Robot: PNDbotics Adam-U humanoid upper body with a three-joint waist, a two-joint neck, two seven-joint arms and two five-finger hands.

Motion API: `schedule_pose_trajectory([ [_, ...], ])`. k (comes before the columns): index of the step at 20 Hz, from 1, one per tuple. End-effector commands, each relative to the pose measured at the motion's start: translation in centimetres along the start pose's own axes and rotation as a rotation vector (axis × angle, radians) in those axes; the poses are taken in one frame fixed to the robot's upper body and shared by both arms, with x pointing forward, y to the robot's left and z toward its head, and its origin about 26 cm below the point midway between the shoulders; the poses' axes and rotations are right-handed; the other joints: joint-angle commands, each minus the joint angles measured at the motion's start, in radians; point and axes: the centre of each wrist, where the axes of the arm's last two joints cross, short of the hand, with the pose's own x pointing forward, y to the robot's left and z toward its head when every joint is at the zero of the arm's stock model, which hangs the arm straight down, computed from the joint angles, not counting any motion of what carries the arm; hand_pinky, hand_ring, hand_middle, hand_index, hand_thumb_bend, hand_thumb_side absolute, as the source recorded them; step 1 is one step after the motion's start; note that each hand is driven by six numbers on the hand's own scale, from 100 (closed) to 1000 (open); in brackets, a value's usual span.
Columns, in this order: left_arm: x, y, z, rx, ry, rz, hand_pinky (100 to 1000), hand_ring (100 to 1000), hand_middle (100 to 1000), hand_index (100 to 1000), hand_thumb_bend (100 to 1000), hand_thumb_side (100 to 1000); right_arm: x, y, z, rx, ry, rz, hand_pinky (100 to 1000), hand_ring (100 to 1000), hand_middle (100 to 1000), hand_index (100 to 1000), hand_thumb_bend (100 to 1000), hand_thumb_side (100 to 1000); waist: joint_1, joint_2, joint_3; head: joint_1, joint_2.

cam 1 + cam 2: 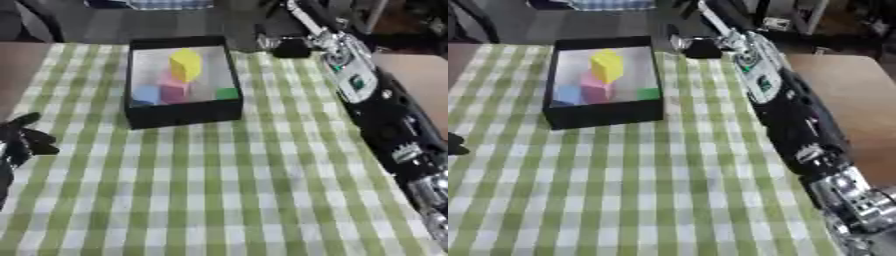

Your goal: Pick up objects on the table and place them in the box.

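The right hand [289, 47], just right of the black box's [184, 116] far corner, is a dark blur, so whether its fingers are curled cannot be told. The left hand [22, 137], well left of the box, is cut off by the picture's edge. Inside the box, the near wall hides the bases of the blue block [146, 94] and pink block [172, 90]. The green piece [227, 93] is too blurred to name a shape.

A green-and-white checked cloth [219, 190] covered the surface, looking soft and matt. The box [184, 114] had matt black walls. The right arm [798, 125] showed glossy black casing and silver metal.
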Motion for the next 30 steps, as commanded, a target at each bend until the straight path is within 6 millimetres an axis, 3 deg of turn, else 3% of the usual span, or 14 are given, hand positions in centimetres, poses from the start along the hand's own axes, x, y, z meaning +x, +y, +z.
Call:
schedule_pose_trajectory([
  [1, 0.9, 0.9, -0.2, 0.018, -0.023, -0.033, 716, 577, 577, 904, 186, 1000, 1.1, -3.5, 2.1, -0.162, -0.015, -0.097, 858, 605, 696, 904, 100, 370, -0.015, -0.016, -0.016, 0.026, -0.002],
  [7, 0.7, 0.6, 0.0, 0.03, -0.017, -0.024, 713, 577, 577, 902, 182, 1000, -0.1, -1.5, 8.9, -0.341, 0.126, -0.257, 845, 590, 671, 894, 100, 405, -0.015, -0.009, -0.051, 0.072, -0.002],
  [13, 0.6, 0.5, 0.0, 0.034, -0.017, -0.023, 713, 577, 577, 902, 182, 1000, 0.1, -1.3, 9.6, -0.363, 0.143, -0.277, 845, 590, 671, 894, 100, 405, -0.015, -0.008, -0.054, 0.077, -0.002],
  [14, 0.5, 0.4, 0.2, 0.046, -0.015, -0.016, 713, 577, 577, 900, 156, 1000, -0.3, -1.0, 10.0, -0.375, 0.169, -0.289, 835, 579, 650, 880, 100, 443, -0.006, -0.002, -0.062, 0.097, -0.002],
  [17, 0.0, 0.0, 0.6, 0.063, -0.009, -0.004, 713, 575, 576, 899, 150, 1000, -1.8, 1.0, 12.7, -0.441, 0.29, -0.369, 834, 577, 647, 879, 100, 451, 0.008, -0.002, -0.081, 0.118, -0.002],
  [23, -0.7, -0.3, 1.2, 0.086, 0.014, 0.011, 704, 563, 564, 888, 129, 1000, -1.1, 4.4, 16.4, -0.489, 0.361, -0.466, 832, 574, 636, 872, 100, 468, 0.017, -0.009, -0.088, 0.12, -0.002],
  [30, -1.3, -0.9, 1.3, 0.093, 0.042, 0.045, 696, 553, 552, 876, 110, 1000, -0.8, 5.3, 17.0, -0.478, 0.393, -0.488, 828, 565, 619, 859, 100, 473, 0.02, -0.012, -0.091, 0.112, -0.002],
])
